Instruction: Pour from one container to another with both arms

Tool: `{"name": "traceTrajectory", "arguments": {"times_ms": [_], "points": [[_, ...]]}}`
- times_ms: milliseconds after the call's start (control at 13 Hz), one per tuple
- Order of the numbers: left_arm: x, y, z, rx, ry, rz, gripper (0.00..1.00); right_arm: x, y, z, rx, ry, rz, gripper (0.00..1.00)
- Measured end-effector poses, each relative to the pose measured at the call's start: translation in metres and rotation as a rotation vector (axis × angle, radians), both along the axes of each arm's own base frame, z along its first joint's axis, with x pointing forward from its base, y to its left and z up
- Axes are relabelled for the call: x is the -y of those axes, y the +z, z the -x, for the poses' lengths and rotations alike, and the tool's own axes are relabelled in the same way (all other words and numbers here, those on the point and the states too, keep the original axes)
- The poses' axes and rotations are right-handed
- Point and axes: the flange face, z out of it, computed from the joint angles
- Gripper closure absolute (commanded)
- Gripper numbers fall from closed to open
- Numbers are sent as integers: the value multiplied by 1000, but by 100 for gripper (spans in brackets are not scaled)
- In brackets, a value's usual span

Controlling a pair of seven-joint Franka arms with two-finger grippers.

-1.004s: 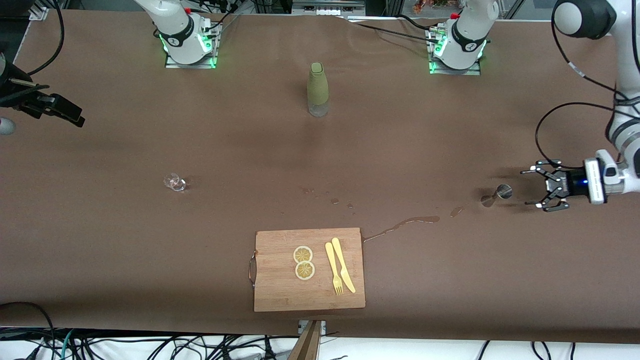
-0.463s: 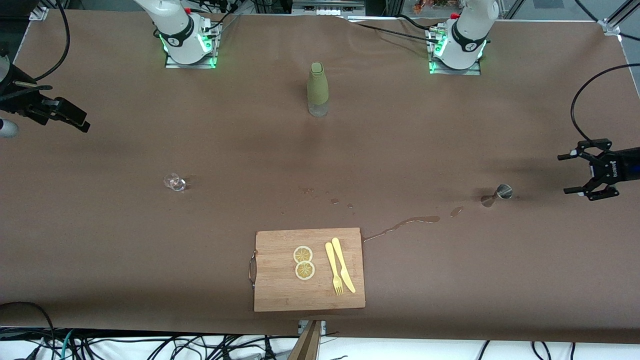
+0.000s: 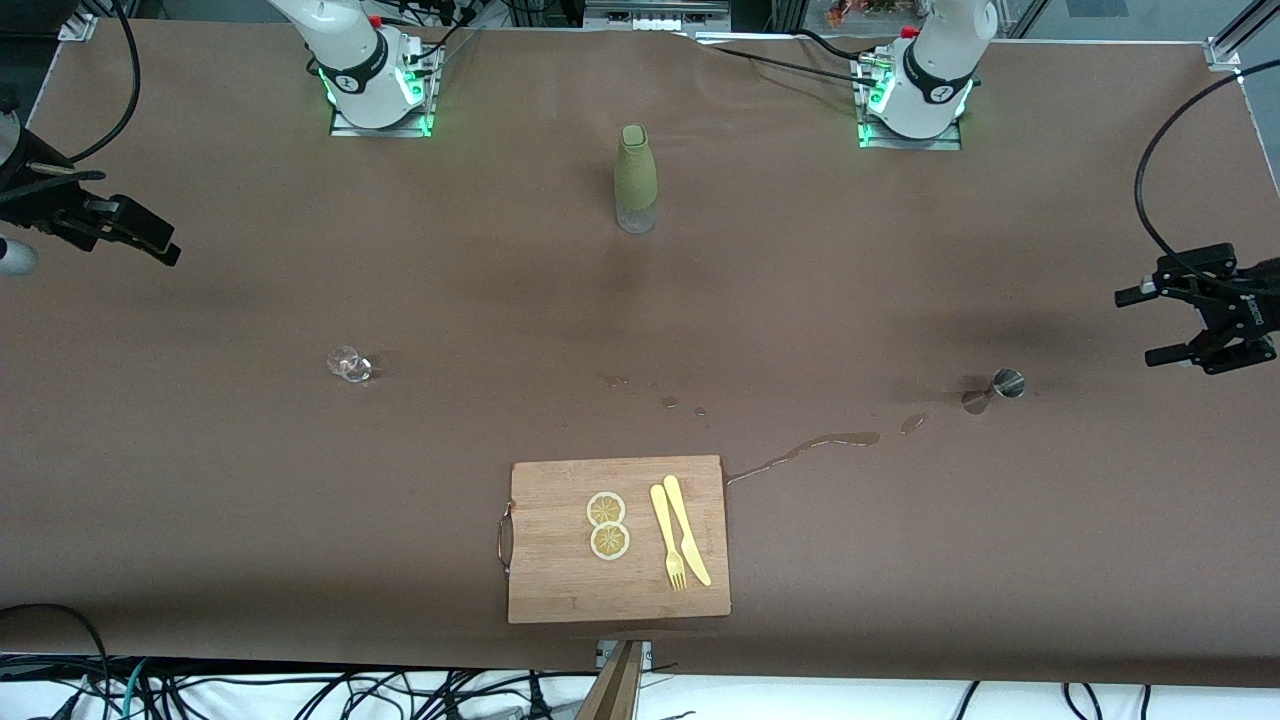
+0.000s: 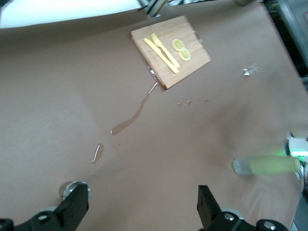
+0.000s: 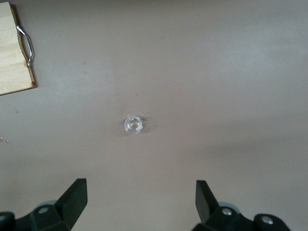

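A small metal jigger (image 3: 1005, 384) stands toward the left arm's end of the table, with a streak of spilled liquid (image 3: 820, 442) running from near it toward the cutting board. A small clear glass (image 3: 348, 364) sits toward the right arm's end. My left gripper (image 3: 1140, 326) hangs open and empty over the table's end, apart from the jigger; its wrist view shows the jigger (image 4: 71, 188) beside one fingertip of the left gripper (image 4: 142, 207). My right gripper (image 3: 150, 240) hovers open at the other end, and the glass (image 5: 134, 124) lies ahead of the right gripper (image 5: 139, 202) in its wrist view.
A green-sleeved bottle (image 3: 636, 178) stands upright at mid-table between the two bases. A wooden cutting board (image 3: 560, 590) near the front edge carries two lemon slices (image 3: 607, 525) and a yellow fork and knife (image 3: 679, 540). Small drops (image 3: 668, 402) dot the cloth.
My left gripper has drawn back from the jigger toward the table's end and risen; its arm has swung out of view. The right gripper shifted only slightly.
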Motion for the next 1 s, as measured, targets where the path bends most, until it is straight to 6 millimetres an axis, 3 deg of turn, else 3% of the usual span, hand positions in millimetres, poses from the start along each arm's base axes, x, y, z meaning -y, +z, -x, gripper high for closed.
{"name": "traceTrajectory", "arguments": {"times_ms": [232, 540, 772, 1004], "points": [[67, 46, 11, -105, 149, -134, 0, 0, 0, 0, 0, 0, 0, 0], [135, 88, 38, -160, 329, -367, 0, -1, 0, 0, -1, 1, -1, 0], [139, 106, 69, -157, 377, -526, 0, -1, -1, -1, -2, 1, -1, 0], [117, 112, 82, -159, 414, -566, 0, 0, -6, -3, -11, 1, -2, 0]]}}
